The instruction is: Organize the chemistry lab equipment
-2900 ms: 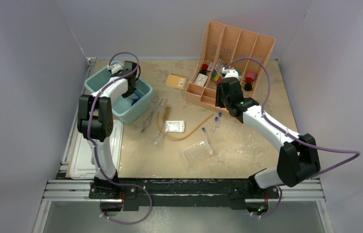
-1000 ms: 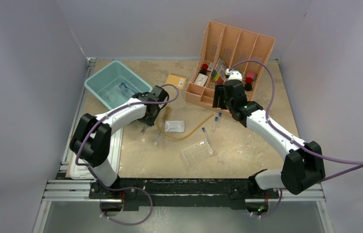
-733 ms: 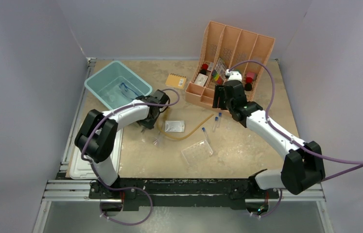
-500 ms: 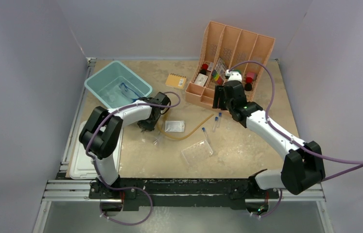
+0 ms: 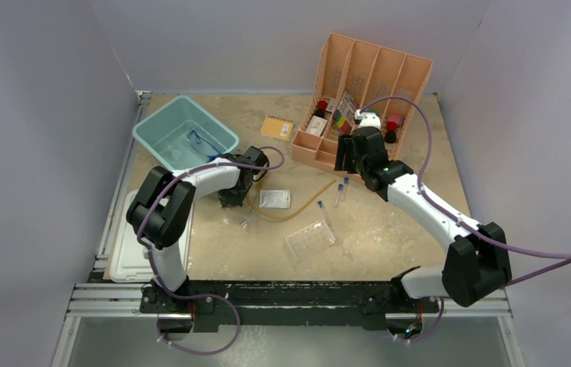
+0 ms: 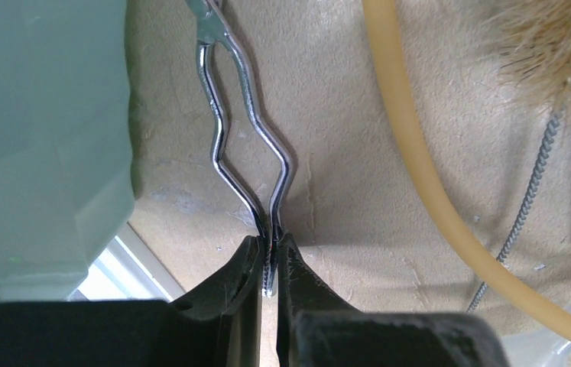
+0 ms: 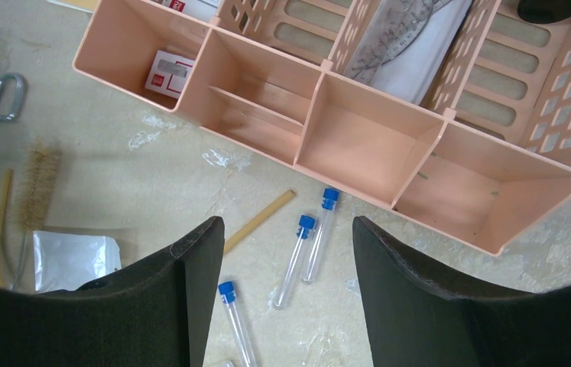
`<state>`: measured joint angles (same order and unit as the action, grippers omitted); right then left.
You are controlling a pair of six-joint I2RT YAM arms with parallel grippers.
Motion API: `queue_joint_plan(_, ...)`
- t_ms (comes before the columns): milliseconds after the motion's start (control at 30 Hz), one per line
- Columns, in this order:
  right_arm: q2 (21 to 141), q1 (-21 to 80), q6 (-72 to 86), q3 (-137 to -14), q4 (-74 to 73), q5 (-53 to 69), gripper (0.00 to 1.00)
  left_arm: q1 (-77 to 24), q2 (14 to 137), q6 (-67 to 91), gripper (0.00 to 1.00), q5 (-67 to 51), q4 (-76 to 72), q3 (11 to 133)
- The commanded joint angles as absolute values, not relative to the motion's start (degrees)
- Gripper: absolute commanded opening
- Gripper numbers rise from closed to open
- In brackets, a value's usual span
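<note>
Left fingers [image 6: 245, 271] pressed together, pinching the near end of the bent-wire metal tongs [image 6: 274, 218], which stretch away over the tan desk [image 6: 343, 191] btw. the teal plastic bin [image 6: 37, 115] and the amber rubber tubing [image 6: 412, 145]. Right fingers [image 7: 190, 290] spread wide, holding nothing, hovering over three small clear blue-capped test tubes [image 7: 320, 233] lying just in front of the peach divider [image 7: 318, 92]. Red-and-white box [image 7: 169, 73] in its end compartment: print too small to read.
</note>
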<state>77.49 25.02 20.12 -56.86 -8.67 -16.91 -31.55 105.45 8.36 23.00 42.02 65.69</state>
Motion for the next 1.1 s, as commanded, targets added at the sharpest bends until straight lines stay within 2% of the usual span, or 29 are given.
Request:
queue_joint_plan(0,74.9,24.9,20.7,-56.9,-6.6,-17.7,0.64,-31.5,106.1,9.6,0.00,19.2,43.2,66.3)
queue_joint_plan(600,75.0,24.9,21.4,-57.1,-6.2,-14.4,0.64,-32.3,104.0,10.0,0.00,5.9,34.9,79.0)
queue_joint_plan(900,81.1,24.4,23.4,-62.2,-6.1,-0.7,0.65,-33.7,101.2,20.9,0.00,-6.4,20.3,72.9)
queue_joint_plan(1067,87.0,24.0,27.1,-65.9,-6.7,6.0,0.64,-34.0,98.2,24.9,0.00,-5.7,15.0,68.5)
